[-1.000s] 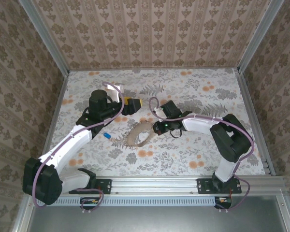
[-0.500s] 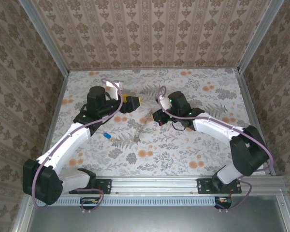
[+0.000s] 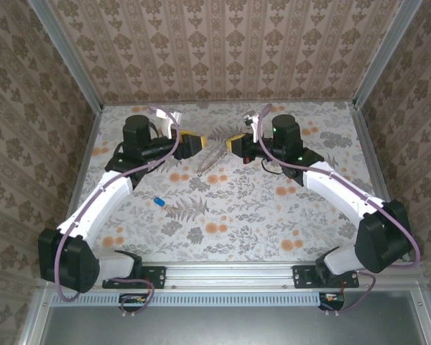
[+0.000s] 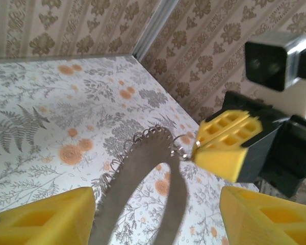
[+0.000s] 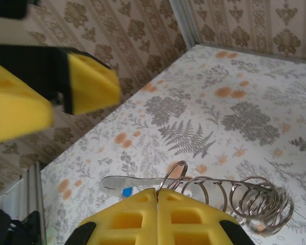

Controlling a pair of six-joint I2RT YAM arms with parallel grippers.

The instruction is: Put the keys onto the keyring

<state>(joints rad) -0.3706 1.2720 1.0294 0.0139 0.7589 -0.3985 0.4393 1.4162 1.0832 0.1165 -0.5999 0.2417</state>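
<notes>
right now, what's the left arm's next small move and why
Probably ease the left gripper forward and close on the keyring strap: its open fingers face the hanging strap, the right gripper is shut on the small ring alone, and the loop dangles loose. The blue key lies on the table.

No text, label, brand, number or sign could be read in any view. The wallpaper [image 3: 223, 50] and the table cover [image 3: 273, 215] carried only a repeated floral and fern ornament, without letters or figures.
</notes>
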